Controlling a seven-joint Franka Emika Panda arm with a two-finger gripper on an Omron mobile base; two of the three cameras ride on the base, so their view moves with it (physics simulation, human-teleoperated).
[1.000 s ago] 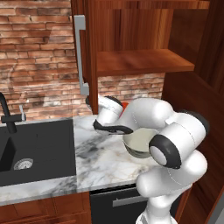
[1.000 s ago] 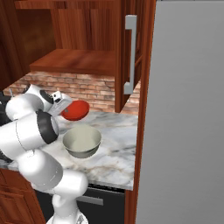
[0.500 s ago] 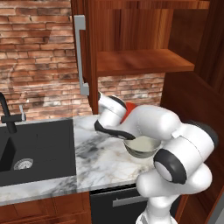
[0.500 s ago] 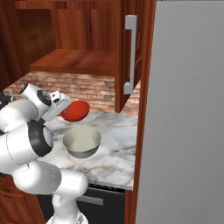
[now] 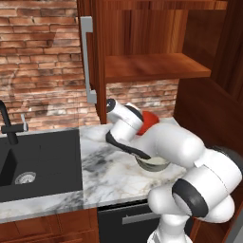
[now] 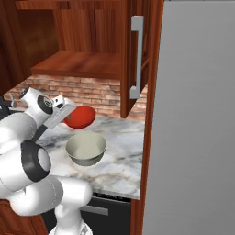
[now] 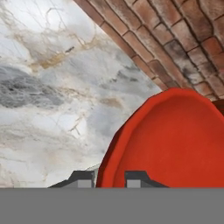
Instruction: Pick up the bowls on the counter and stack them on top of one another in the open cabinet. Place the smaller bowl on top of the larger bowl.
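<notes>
Lifted about as high as a second ago and tilted more, with smaller bowl [image 6: 80,116] pinched by its rim in narrow claw [image 7: 110,176], clear above counter [image 6: 117,165]. Larger bowl [image 6: 86,148] unmoved on marble, just below and in front of claw. Open cabinet [image 6: 80,64] well above. Risk: thin rim grip, steep tilt, so possible slip and fall onto larger bowl; also wrong stacking order.
</notes>
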